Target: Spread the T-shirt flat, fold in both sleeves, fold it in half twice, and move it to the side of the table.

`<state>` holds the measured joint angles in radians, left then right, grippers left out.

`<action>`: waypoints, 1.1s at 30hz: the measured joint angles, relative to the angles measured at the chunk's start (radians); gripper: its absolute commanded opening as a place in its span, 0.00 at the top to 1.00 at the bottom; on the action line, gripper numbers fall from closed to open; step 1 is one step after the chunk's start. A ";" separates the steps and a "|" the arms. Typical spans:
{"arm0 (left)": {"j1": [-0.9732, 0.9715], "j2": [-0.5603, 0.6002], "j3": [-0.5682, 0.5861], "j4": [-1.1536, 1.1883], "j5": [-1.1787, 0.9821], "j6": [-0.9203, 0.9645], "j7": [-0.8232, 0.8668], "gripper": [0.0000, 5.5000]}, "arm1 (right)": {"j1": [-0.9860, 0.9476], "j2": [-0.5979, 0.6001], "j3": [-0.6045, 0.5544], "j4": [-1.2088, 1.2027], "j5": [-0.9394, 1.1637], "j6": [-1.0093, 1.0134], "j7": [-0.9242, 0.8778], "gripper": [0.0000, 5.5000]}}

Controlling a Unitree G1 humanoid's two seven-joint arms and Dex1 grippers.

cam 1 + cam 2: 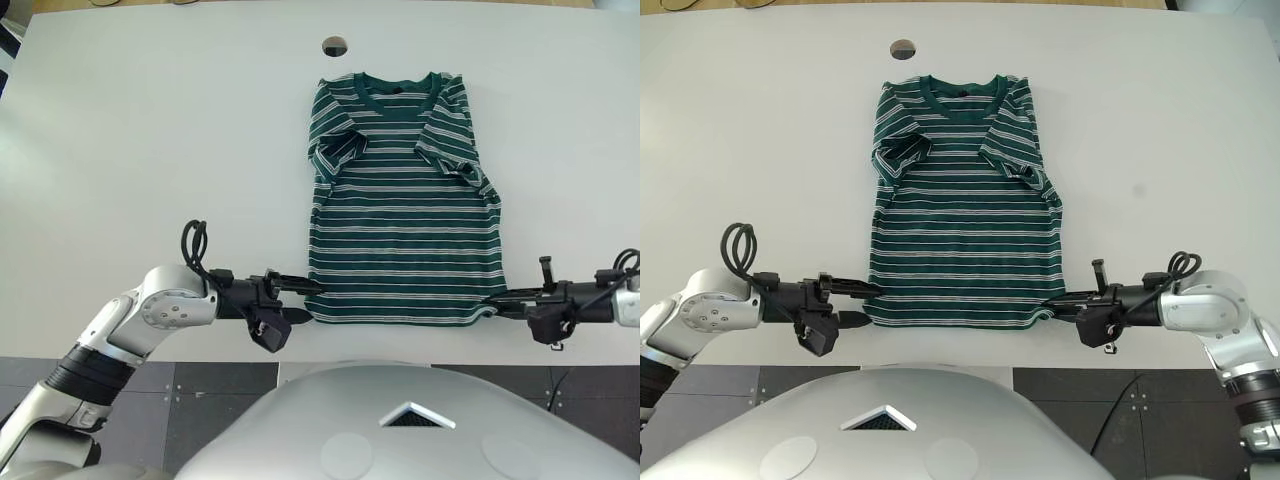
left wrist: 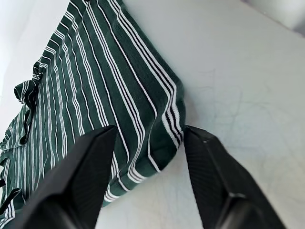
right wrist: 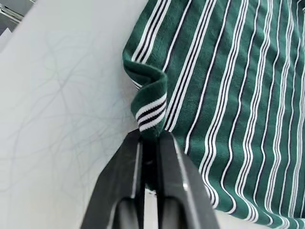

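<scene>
T-shirt (image 1: 405, 200) — green with white stripes — is lying flat on the white table (image 1: 150, 150), its collar (image 1: 400, 86) pointing away from the robot and its hem (image 1: 400, 312) running along the near edge. Both sleeves are lying turned in over the chest, the left sleeve (image 1: 335, 150) and the right sleeve (image 1: 452, 155) each resting on the body of the shirt. The spreading and sleeve-folding steps are therefore looking done, and the first fold in half is still to come. The right gripper (image 1: 492, 299) is pinching the right hem corner (image 3: 150, 102), its jaws clenched on a bunched ridge of cloth. The left gripper (image 1: 312, 300) is sitting at the left hem corner (image 2: 167, 143) with its fingers (image 2: 86, 171) parted, one to each side of the corner and not yet gripping it. The next move is probably calling for the left jaws to close on that corner. Both arms would then be sliding the shirt flat along the table towards the robot — keeping level so that the shirt is staying square and the tucked sleeves are not being dragged out.
</scene>
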<state>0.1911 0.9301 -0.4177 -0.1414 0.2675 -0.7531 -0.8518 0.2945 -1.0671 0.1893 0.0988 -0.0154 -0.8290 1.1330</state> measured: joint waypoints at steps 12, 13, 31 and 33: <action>-0.031 -0.020 -0.047 0.135 0.056 -0.129 0.114 0.96 | -0.001 -0.010 0.034 0.012 0.057 0.035 -0.010 0.98; -0.038 -0.016 -0.046 0.138 0.064 -0.130 0.114 0.98 | -0.001 -0.011 0.038 0.010 0.069 0.049 -0.006 0.98; 0.186 0.410 -0.026 -0.437 -0.863 0.707 -0.335 0.98 | 0.076 -0.160 -0.068 -0.398 0.683 0.712 0.276 0.98; 0.190 0.426 0.017 -0.467 -0.896 0.761 -0.344 0.98 | 0.089 -0.160 -0.098 -0.419 0.699 0.754 0.285 0.98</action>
<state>0.3809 1.3558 -0.4003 -0.6085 -0.6287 0.0082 -1.1955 0.3831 -1.2269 0.0909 -0.3206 0.6840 -0.0755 1.4175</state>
